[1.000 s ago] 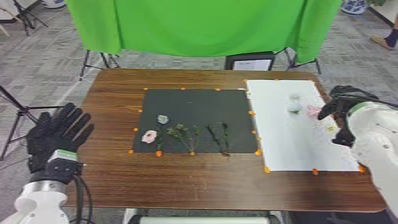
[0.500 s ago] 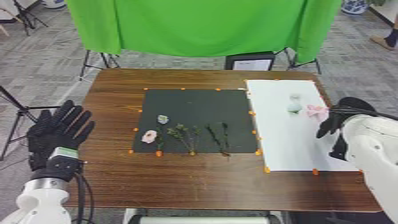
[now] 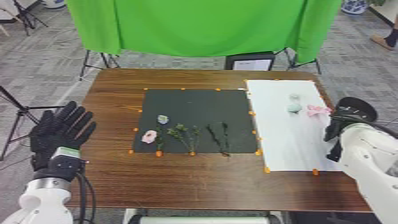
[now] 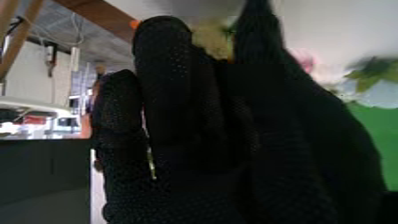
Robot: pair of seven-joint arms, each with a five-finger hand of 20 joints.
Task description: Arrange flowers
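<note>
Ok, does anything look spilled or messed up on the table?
No, nothing stands out. One pink flower lies on the black mat, another pink bloom on the white sheet, and I see no spill.

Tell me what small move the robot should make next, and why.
I'd guess the right hand should ease gently toward the yellow bloom: in the wrist view that bloom seems close, partly hidden behind the hand, while the head view has the hand at the white sheet's right edge, near the pink flower.
</note>
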